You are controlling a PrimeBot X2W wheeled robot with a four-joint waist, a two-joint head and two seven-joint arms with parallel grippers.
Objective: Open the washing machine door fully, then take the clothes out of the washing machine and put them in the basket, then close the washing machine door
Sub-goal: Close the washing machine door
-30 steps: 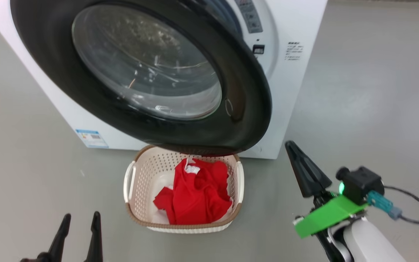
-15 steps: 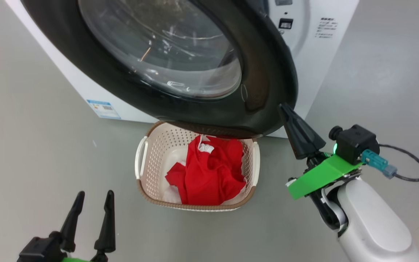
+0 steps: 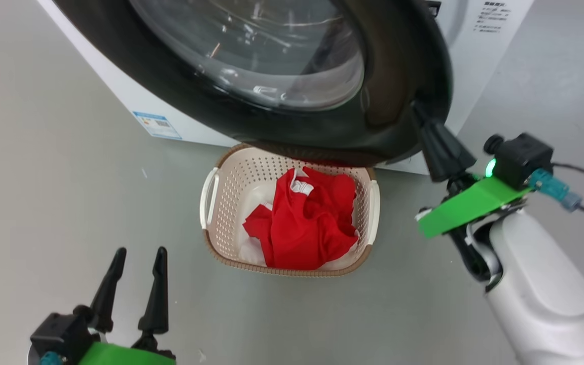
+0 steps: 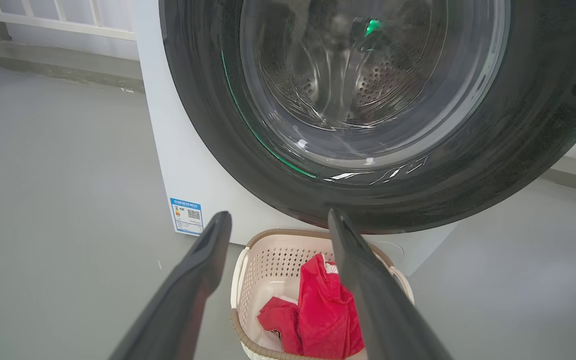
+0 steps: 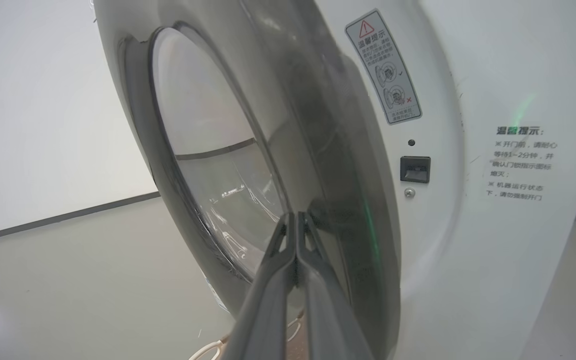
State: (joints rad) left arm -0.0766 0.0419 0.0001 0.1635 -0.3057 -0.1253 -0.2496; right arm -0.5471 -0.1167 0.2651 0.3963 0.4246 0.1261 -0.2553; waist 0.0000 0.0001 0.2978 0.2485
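The washing machine door stands partly open, its black rim and glass window hanging over the basket. The red clothes lie in the basket, white label up. My right gripper is shut, with its tip against the door's right rim; the right wrist view shows its fingers pressed together at the rim. My left gripper is open and holds nothing, low and left of the basket. In the left wrist view it points at the door, the basket and the clothes.
The white washing machine stands behind the door, with a blue label sticker low on its front. The latch slot sits on the front panel right of the door. Grey floor lies on both sides of the basket.
The head camera has shifted, sliding the scene. My right gripper has moved across to touch the door's right rim. The left gripper stays open.
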